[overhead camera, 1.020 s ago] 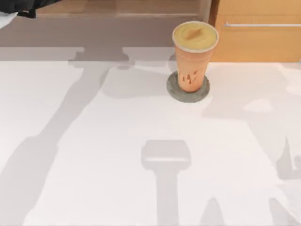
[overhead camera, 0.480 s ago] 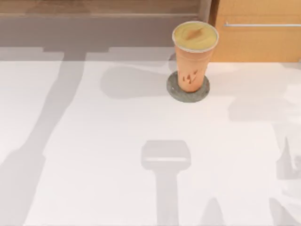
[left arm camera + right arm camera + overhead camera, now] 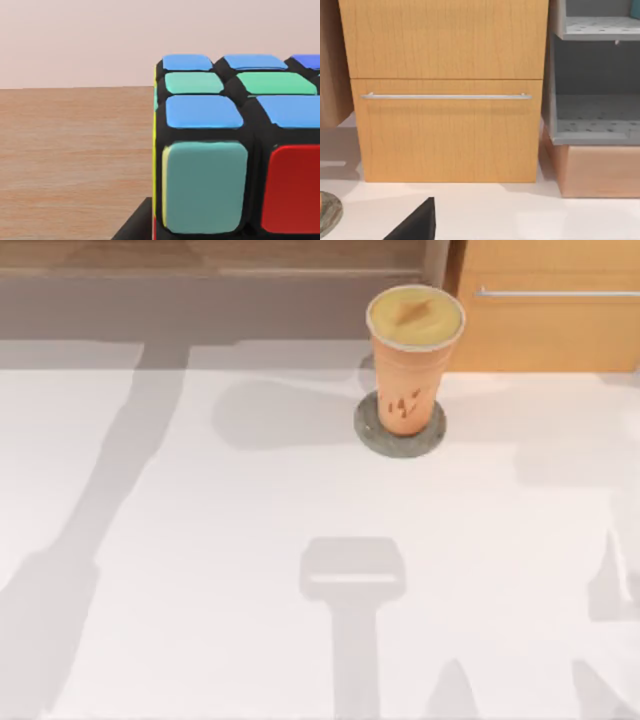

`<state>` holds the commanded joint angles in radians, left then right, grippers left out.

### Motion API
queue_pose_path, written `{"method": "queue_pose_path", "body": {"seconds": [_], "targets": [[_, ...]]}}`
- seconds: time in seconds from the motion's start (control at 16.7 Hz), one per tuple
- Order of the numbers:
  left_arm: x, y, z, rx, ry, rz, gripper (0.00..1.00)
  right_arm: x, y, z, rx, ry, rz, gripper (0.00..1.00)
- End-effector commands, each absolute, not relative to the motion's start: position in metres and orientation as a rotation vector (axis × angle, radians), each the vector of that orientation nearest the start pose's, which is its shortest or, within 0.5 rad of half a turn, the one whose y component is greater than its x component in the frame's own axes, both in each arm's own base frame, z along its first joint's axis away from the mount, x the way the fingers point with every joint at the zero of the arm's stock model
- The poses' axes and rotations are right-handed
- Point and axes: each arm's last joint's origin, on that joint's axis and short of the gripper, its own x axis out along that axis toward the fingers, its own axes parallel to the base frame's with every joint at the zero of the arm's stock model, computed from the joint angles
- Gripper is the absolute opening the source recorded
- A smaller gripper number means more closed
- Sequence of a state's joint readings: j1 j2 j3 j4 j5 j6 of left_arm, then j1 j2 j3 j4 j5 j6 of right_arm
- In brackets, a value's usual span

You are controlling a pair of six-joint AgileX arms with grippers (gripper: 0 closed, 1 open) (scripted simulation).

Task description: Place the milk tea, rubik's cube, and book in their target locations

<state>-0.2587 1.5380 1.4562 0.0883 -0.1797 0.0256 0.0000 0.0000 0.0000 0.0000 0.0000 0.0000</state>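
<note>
The milk tea, an orange cup with a creamy top, stands upright on a round grey coaster at the back of the white table. The rubik's cube looms very close in the left wrist view, with blue, green, teal and red stickers, over a wooden surface. A dark part of my left gripper juts out just beside the cube's lower corner. A dark tip of my right gripper hangs over the table in front of a wooden cabinet. The book is out of view.
A wooden cabinet with a drawer and a metal handle stands at the table's back right, also seen from above. A grey open shelf sits beside it. The coaster's edge is near the right gripper. Arm shadows lie across the white table.
The dark piece of my left arm at the top view's upper left corner has gone out of the picture. Arm shadows on the table have shifted. The milk tea has not moved.
</note>
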Motion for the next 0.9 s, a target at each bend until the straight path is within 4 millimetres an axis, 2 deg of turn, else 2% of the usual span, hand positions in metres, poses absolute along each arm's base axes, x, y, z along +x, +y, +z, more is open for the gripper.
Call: {"method": "queue_pose_path", "body": {"seconds": [0.18,0.36,0.66,0.9], "targets": [[0.374,-0.093,0.416,0.025,-0.014,-0.095,0.00,0.106,-0.001,0.160,0.000,0.000,0.000,1.00],[0.402,-0.091,0.416,0.034,-0.019,-0.082,0.00,0.106,-0.001,0.160,0.000,0.000,0.000,1.00],[0.439,-0.075,0.405,0.007,-0.023,-0.029,0.00,0.106,-0.001,0.160,0.000,0.000,0.000,1.00],[0.448,-0.075,0.395,-0.002,0.000,-0.026,0.00,0.106,-0.001,0.160,0.000,0.000,0.000,1.00]]}}
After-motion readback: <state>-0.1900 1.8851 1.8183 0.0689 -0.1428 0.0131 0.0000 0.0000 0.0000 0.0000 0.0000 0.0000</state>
